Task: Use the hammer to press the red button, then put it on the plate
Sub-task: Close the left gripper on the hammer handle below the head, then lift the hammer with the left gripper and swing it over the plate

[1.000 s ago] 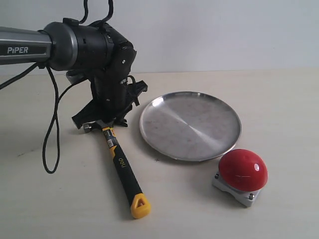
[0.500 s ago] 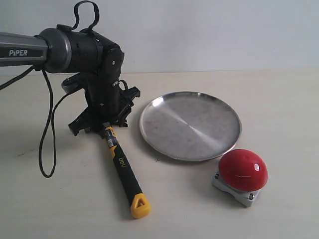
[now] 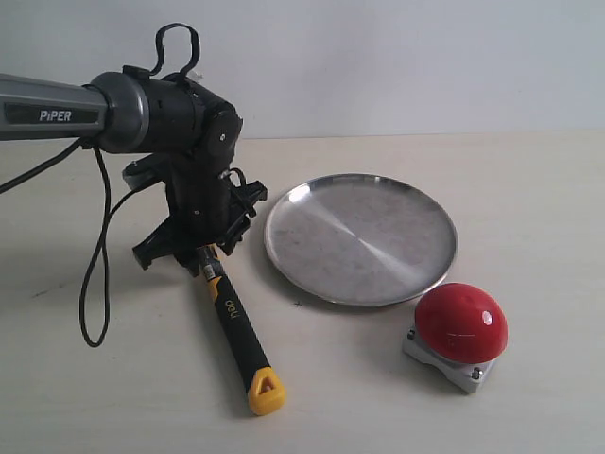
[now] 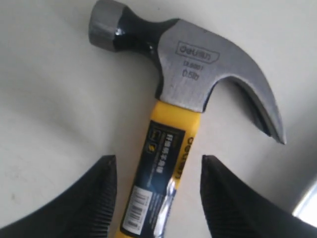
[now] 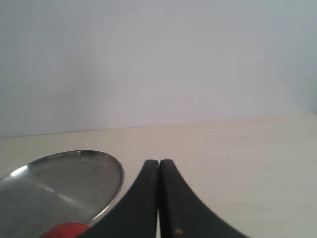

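Hammer (image 3: 232, 320): steel head, yel. neck, blk handle

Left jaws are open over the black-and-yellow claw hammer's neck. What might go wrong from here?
The open left gripper straddles the black-and-yellow claw hammer off-centre, so closing may shove it sideways. Gripped near the steel head, its long handle might swing into the round silver metal plate nearby.
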